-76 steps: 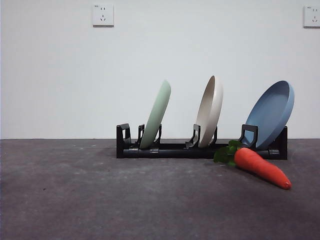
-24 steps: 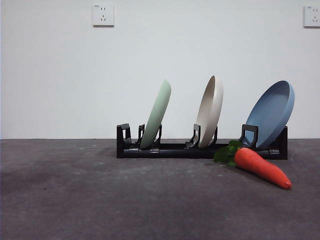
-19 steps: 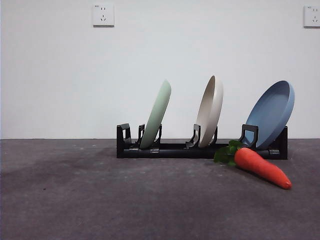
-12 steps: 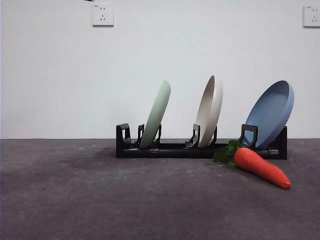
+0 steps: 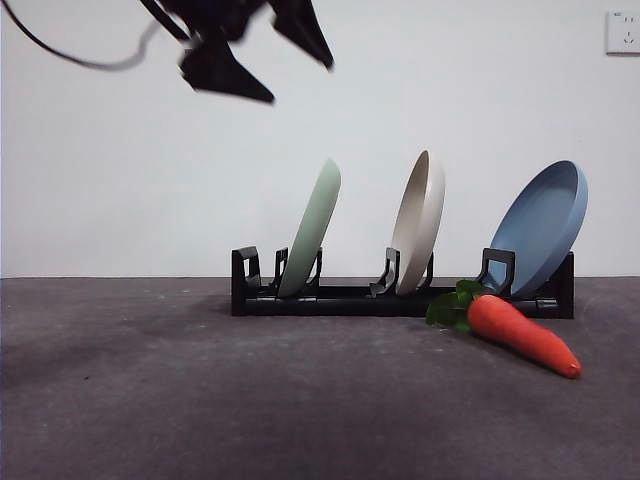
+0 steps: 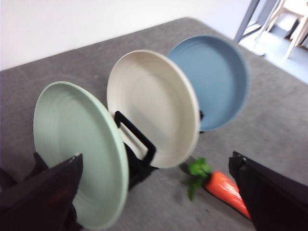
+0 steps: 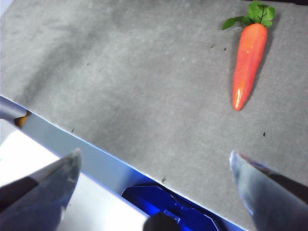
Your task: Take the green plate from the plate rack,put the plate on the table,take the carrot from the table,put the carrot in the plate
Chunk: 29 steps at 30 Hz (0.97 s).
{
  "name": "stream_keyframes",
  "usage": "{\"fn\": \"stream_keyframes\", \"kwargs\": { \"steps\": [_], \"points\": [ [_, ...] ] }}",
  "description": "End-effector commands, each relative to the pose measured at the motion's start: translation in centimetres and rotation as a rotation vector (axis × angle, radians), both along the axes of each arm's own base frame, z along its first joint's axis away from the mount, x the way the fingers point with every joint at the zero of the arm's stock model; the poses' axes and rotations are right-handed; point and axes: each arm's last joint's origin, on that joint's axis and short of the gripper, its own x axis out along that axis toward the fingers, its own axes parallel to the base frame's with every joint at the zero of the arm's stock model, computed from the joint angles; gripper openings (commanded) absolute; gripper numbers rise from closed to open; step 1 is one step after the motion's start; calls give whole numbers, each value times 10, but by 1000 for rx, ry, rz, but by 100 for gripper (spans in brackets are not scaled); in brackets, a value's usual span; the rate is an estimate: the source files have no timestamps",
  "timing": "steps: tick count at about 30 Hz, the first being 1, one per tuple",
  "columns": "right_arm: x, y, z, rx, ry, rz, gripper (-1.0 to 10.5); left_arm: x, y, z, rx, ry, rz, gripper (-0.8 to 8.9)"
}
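The green plate [image 5: 312, 230] leans in the left slot of the plate rack [image 5: 400, 298], which stands on the table [image 5: 200, 400]. My left gripper [image 5: 298, 80] hangs open, high above and a little left of that plate. In the left wrist view its wide-spread jaws frame the green plate [image 6: 77, 144] and the rack [image 6: 137, 149], and the left gripper [image 6: 156, 159] holds nothing. The carrot [image 5: 520, 332] lies on the table in front of the rack's right end. My right gripper [image 7: 154, 159] is open over the table's near edge, well short of the carrot [image 7: 248, 62].
A cream-white plate [image 5: 420, 222] stands in the rack's middle slot and a blue plate [image 5: 540, 225] leans at its right end. A white wall with a socket [image 5: 625, 32] rises behind. The table's edge [image 7: 72, 144] runs under my right gripper.
My left arm has come into the front view at the top left, with its jaws open. The plates, the rack and the carrot have not moved.
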Motion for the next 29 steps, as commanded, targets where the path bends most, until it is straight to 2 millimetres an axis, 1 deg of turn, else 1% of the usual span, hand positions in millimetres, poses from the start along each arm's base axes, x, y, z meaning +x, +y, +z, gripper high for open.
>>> {"fn": "stream_keyframes", "kwargs": {
  "steps": [1,6,10,18,21,22,24,26,29],
  "points": [
    [0,0,1,3,-1,-2,661,19,-11,-17,24,-7,2,532],
    [0,0,1,3,0,-2,661,40,-22,-42,32,-16,21,532],
    [0,0,1,3,1,-2,661,49,-28,-60,50,-9,43,532],
    [0,0,1,7,5,-7,661,57,-39,-84,68,4,46,531],
    [0,0,1,11,9,-12,661,58,-41,-88,73,12,44,528],
    [0,0,1,11,9,-12,660,57,-42,-88,75,10,44,507],
    [0,0,1,11,9,-12,661,57,-44,-87,78,3,51,388],
    [0,0,1,12,10,-13,660,56,-44,-88,82,6,56,301],
    [-1,0,0,12,15,-14,660,56,-45,-91,95,30,53,277]
  ]
}}
